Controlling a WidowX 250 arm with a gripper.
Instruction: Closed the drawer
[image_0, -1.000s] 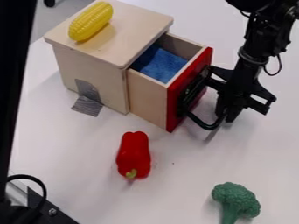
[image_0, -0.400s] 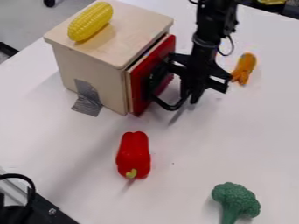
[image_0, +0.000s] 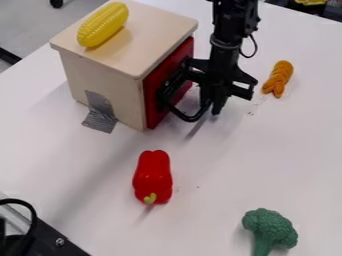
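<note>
The drawer (image_0: 157, 83) has a red front that sits flush against the right side of the pale wooden box (image_0: 107, 82); its inside is hidden. A black handle (image_0: 190, 118) sticks out from the red front. The black gripper (image_0: 215, 111) hangs down at the right of the drawer front, right by the handle, its tips low near the table. How far apart its tips are is hard to make out.
Yellow corn (image_0: 103, 24) lies on top of the box. A red pepper (image_0: 153, 177) lies in front, green broccoli (image_0: 270, 230) at lower right, an orange object (image_0: 278, 78) at right. Grey tape (image_0: 100, 113) joins box and table (image_0: 220, 200). Black hardware stands at lower left.
The drawer has slid left from partly pulled out to flush with the box. The arm and gripper have moved left with it, uncovering the orange object.
</note>
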